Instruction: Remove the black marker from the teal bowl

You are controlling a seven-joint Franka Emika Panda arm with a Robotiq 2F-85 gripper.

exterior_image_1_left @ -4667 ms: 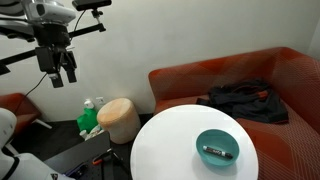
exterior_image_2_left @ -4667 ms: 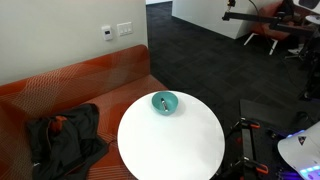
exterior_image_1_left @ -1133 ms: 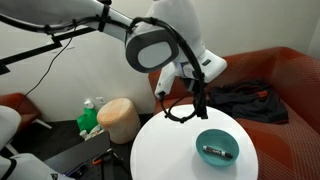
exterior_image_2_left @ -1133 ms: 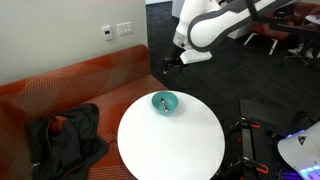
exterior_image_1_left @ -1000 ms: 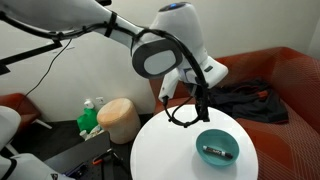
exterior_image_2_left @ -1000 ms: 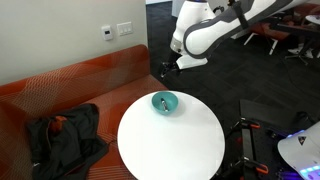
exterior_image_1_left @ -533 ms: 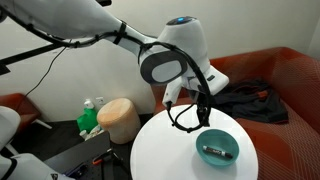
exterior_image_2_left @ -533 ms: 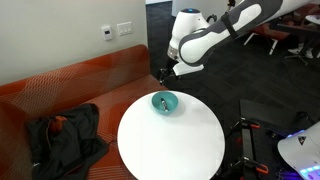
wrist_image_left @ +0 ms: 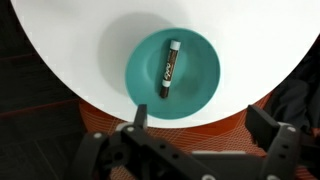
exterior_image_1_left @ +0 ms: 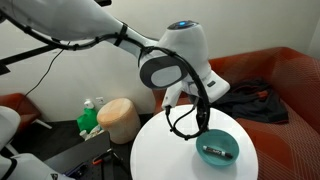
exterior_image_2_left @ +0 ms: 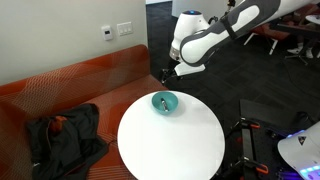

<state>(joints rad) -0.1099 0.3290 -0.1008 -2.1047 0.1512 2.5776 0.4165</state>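
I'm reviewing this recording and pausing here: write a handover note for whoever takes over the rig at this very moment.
The gripper is open and empty, its fingers spread wide. It hangs above the teal bowl and touches nothing.
The black marker lies flat inside the bowl, which sits near the edge of the white table.
Done: the gripper is lined up over the bowl, with no grasp yet.
Left: descend, close on the marker, lift it out and set it down outside the bowl.
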